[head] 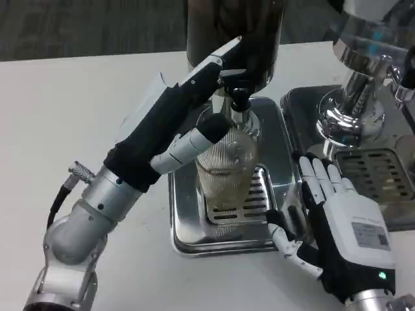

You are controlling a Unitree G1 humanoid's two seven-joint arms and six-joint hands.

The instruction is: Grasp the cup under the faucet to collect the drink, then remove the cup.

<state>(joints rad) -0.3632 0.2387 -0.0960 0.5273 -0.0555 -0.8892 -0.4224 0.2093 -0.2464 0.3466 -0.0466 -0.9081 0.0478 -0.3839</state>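
A ribbed clear cup [227, 170] stands upright on the slotted grate of a steel drip tray [188, 236], right under the black faucet [238, 98] of a dark drink dispenser [235, 29]. My left hand [185, 113] reaches in from the left with its fingers stretched up against the dispenser beside the faucet. Its thumb [206, 133] lies by the cup's left rim, and I cannot tell whether it touches. My right hand [334, 217] rests open at the tray's right edge, fingers straight, a little right of the cup and apart from it.
A second chrome dispenser [358, 97] with its own drip tray [382, 176] stands at the right, close behind my right hand. White tabletop [71, 103] stretches to the left and along the front edge.
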